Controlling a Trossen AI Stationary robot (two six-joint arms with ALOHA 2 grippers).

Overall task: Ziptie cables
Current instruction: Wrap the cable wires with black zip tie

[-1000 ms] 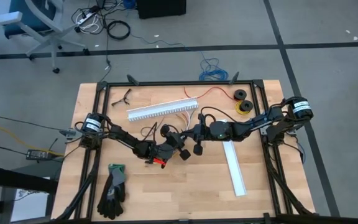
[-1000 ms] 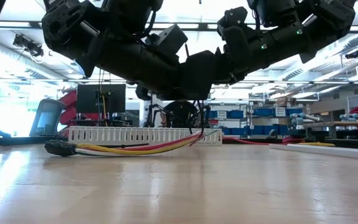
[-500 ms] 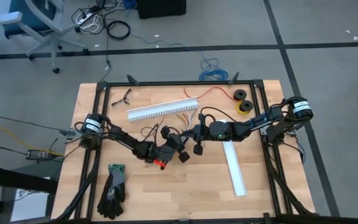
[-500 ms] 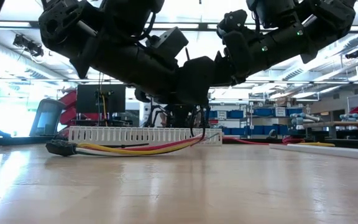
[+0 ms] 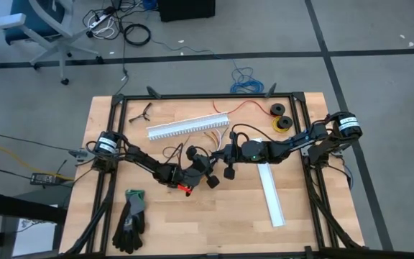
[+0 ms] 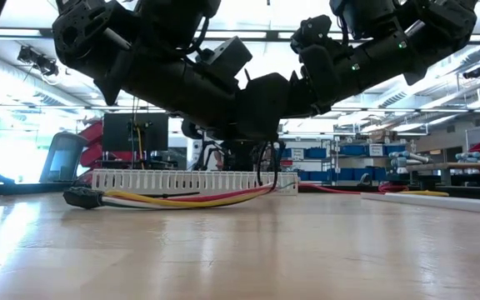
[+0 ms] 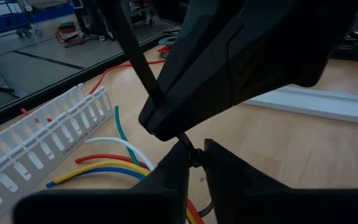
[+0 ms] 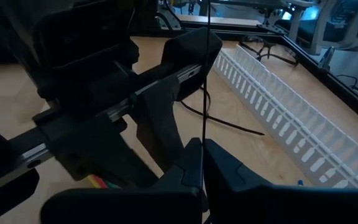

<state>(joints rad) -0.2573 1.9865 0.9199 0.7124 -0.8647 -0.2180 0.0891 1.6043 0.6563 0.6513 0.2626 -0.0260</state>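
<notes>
Left gripper (image 7: 193,155): fingers nearly together, pinching a thin black zip tie (image 7: 135,56).
Right gripper (image 8: 202,163): closed on that tie.
Cables (image 6: 182,198): multicoloured thin-wire bundle, mid-table, beside the white slotted plastic channel (image 5: 187,127).

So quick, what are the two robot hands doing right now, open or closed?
Left gripper: closed on a thin black zip tie.
Right gripper: shut, pinching the zip tie strap.
</notes>
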